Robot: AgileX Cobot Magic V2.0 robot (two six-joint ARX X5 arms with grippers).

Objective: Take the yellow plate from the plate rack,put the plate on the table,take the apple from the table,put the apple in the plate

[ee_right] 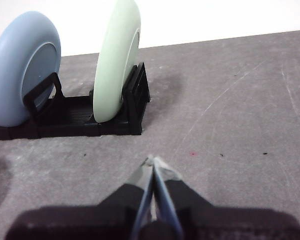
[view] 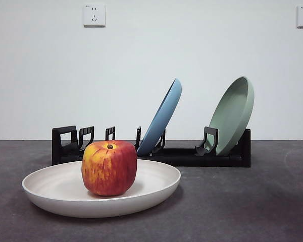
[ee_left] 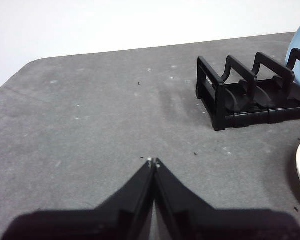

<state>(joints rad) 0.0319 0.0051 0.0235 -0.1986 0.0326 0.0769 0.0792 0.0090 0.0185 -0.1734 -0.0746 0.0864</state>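
Apple on plate; both grippers closed, empty, clear of objects.

Nearest: yellow plate (view: 101, 194) flat on the table (view: 252, 201), apple (view: 109, 168) upright at its centre. Behind: plate rack (view: 182, 156) holding a tilted blue plate (view: 161, 118) and green plate (view: 235, 113); its left-end slots are vacant. Left gripper (ee_left: 153, 161) jaws together above table near that end; right gripper (ee_right: 153, 161) jaws together near the green-plate end.
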